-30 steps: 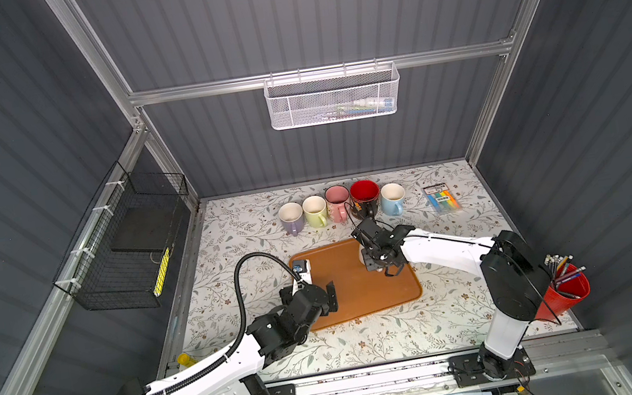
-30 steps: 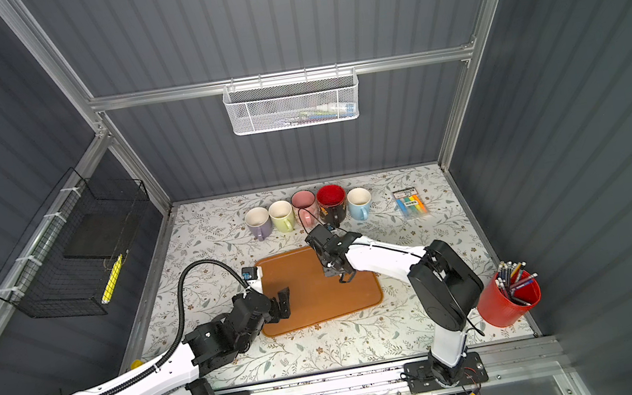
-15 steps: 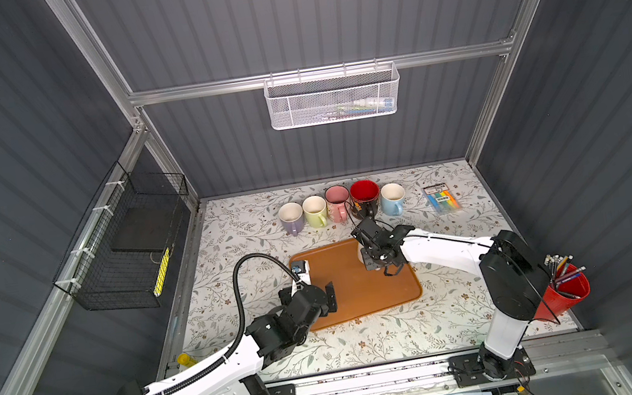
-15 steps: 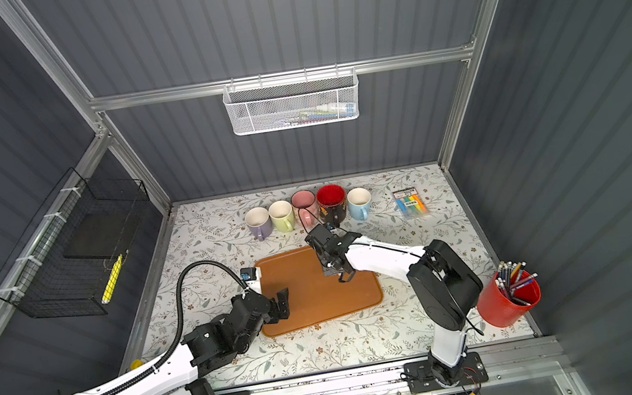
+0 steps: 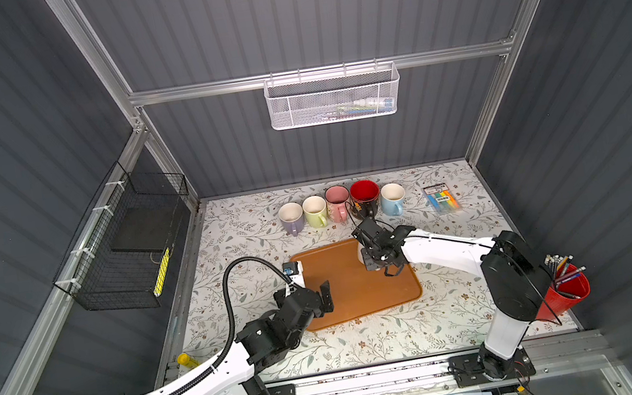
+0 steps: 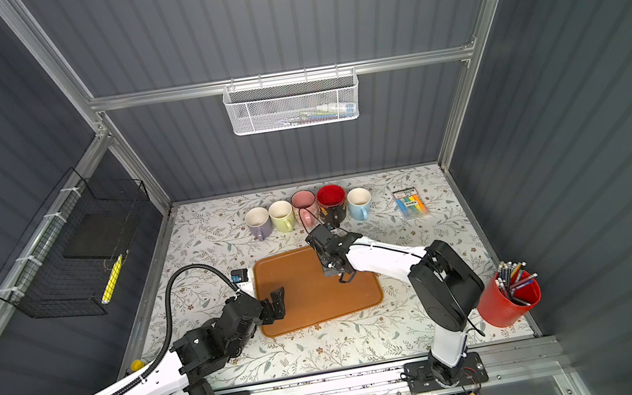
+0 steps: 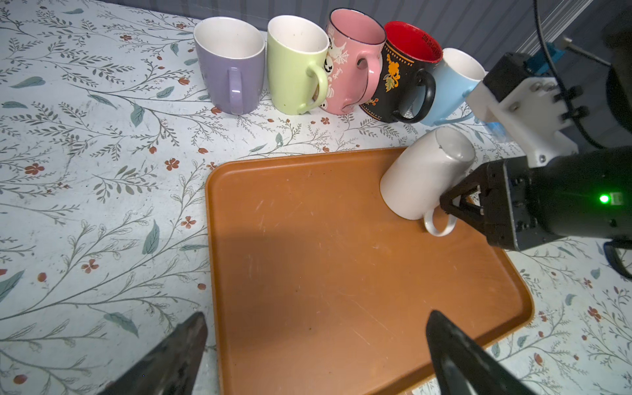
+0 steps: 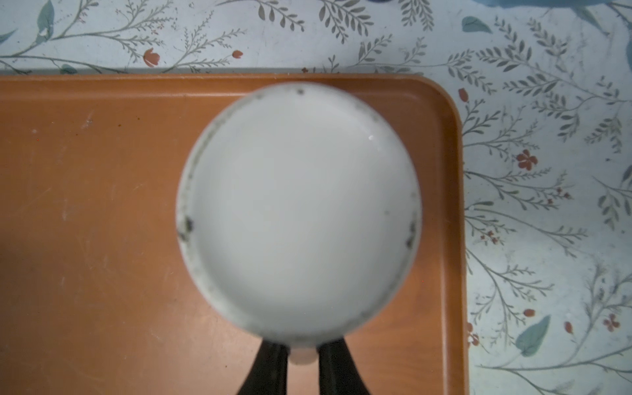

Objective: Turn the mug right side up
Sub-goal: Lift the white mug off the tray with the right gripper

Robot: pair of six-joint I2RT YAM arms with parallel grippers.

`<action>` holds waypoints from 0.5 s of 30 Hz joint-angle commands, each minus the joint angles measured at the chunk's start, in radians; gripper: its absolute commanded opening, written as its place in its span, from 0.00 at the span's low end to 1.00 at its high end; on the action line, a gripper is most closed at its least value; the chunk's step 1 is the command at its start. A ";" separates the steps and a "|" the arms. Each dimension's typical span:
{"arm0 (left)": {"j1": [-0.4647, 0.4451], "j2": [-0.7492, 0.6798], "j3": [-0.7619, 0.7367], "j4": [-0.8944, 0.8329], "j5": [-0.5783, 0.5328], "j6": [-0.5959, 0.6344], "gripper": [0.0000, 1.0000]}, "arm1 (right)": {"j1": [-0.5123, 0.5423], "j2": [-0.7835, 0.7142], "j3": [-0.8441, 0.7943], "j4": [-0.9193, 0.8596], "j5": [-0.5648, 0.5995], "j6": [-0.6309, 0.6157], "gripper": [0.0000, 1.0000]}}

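Observation:
A white mug (image 7: 424, 171) stands mouth down on the far right corner of the orange tray (image 7: 307, 239), its flat base (image 8: 297, 212) facing up. My right gripper (image 8: 301, 345) is shut on the mug's handle (image 7: 439, 225), one black finger on each side of it. In both top views the right gripper (image 5: 375, 257) covers most of the mug. My left gripper (image 7: 316, 318) is open and holds nothing. It hovers over the tray's near left edge (image 5: 325, 319), well apart from the mug.
Several upright mugs line the back of the table: purple (image 5: 292, 216), green (image 5: 314, 210), pink (image 5: 337, 200), black with a red inside (image 5: 364, 198), and blue (image 5: 392, 198). A marker pack (image 5: 441, 197) lies back right. A red pencil cup (image 5: 565, 295) stands front right.
The right gripper's fingers have closed in on the mug's handle. The left arm has shifted slightly to the left, and the left gripper stays open.

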 commanded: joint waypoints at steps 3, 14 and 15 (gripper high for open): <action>0.007 -0.035 -0.021 -0.016 -0.013 -0.030 1.00 | 0.005 -0.091 -0.029 0.040 -0.021 -0.017 0.00; 0.006 -0.131 -0.048 0.000 0.019 -0.072 1.00 | 0.011 -0.216 -0.069 0.099 -0.118 -0.039 0.00; 0.006 -0.143 -0.054 0.004 0.022 -0.078 1.00 | 0.011 -0.232 -0.073 0.105 -0.129 -0.040 0.00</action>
